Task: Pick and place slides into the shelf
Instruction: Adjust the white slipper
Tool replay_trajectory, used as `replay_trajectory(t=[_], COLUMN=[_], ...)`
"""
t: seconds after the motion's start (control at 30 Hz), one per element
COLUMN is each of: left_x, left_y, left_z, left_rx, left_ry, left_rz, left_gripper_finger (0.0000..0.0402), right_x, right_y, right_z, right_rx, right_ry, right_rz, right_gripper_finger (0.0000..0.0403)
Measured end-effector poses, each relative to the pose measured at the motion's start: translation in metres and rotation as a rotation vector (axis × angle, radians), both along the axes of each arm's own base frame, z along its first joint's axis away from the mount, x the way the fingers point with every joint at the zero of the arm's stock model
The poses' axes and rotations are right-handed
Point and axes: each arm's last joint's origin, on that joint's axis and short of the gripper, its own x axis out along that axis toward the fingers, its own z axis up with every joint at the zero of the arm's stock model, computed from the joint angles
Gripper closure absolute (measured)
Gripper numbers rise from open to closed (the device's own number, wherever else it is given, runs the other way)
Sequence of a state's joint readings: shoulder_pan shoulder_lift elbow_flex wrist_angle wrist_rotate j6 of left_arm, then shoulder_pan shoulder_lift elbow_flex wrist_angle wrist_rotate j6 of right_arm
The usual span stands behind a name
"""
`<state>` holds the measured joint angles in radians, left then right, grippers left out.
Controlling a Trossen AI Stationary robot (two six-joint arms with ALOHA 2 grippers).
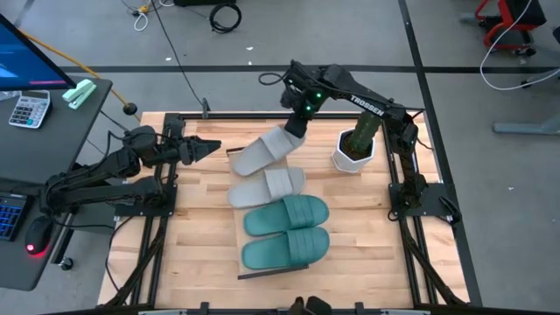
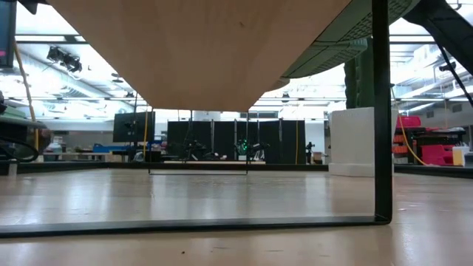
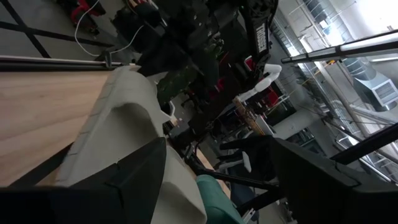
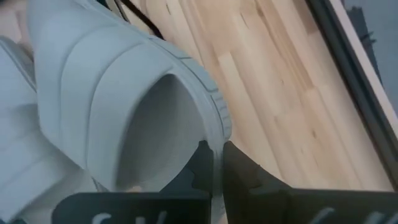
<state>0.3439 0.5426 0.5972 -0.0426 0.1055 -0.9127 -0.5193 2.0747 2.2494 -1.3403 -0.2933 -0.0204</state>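
In the high view two teal slides (image 1: 287, 215) (image 1: 285, 248) and one pale grey slide (image 1: 267, 185) lie side by side, soles down, on the light wood shelf (image 1: 248, 238). My right gripper (image 1: 296, 131) is shut on the second grey slide (image 1: 261, 152), which lies aslant over the shelf's far end. My left gripper (image 1: 214, 147) waits open at the table's left, pointing at that slide (image 3: 124, 118). The low view shows the shelf's underside (image 2: 199, 52) and its dark frame (image 2: 380, 111). My right gripper (image 4: 214, 149) pinches the grey slide's sole rim (image 4: 217, 121) right beside the wide strap (image 4: 112, 74), at the end nearest the pot. The fingers (image 4: 202, 165) slant down from the far right side. Whether the slide's other end (image 1: 238, 160) rests on the shelf, I cannot tell.
A white pot (image 1: 354, 150) with a green plant stands near the table's far right, close beside my right arm; it also shows in the low view (image 2: 355, 140). Bare slatted tabletop (image 1: 201, 227) lies left of the shelf. A desk with a calculator (image 1: 31, 109) stands off the table's left.
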Motion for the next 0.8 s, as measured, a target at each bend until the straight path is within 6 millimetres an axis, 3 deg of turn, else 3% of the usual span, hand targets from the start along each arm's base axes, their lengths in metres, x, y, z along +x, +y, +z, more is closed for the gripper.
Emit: replay_trajectory(t=[0.23,0.4,0.57,0.8], left_x=[0.000,0.000,0.000,0.000], left_y=[0.000,0.000,0.001,0.001], left_z=[0.000,0.000,0.000,0.000], left_rx=[0.000,0.000,0.004,0.008], left_ry=[0.000,0.000,0.001,0.001], left_rz=[0.016,0.017,0.029,0.029], left_gripper_finger=[0.0108,0.0108,0.0108,0.0108], right_x=[0.010,0.026,0.044,0.058], right_y=[0.001,0.017,0.037,0.048], right_z=[0.006,0.012,0.015,-0.004], right_rx=[0.113,0.166,0.113,-0.015], right_ry=[-0.144,-0.255,-0.321,-0.284], right_rz=[-0.005,0.041,0.089,0.047], right_gripper_finger=[0.0389,0.0389,0.0389,0.0389])
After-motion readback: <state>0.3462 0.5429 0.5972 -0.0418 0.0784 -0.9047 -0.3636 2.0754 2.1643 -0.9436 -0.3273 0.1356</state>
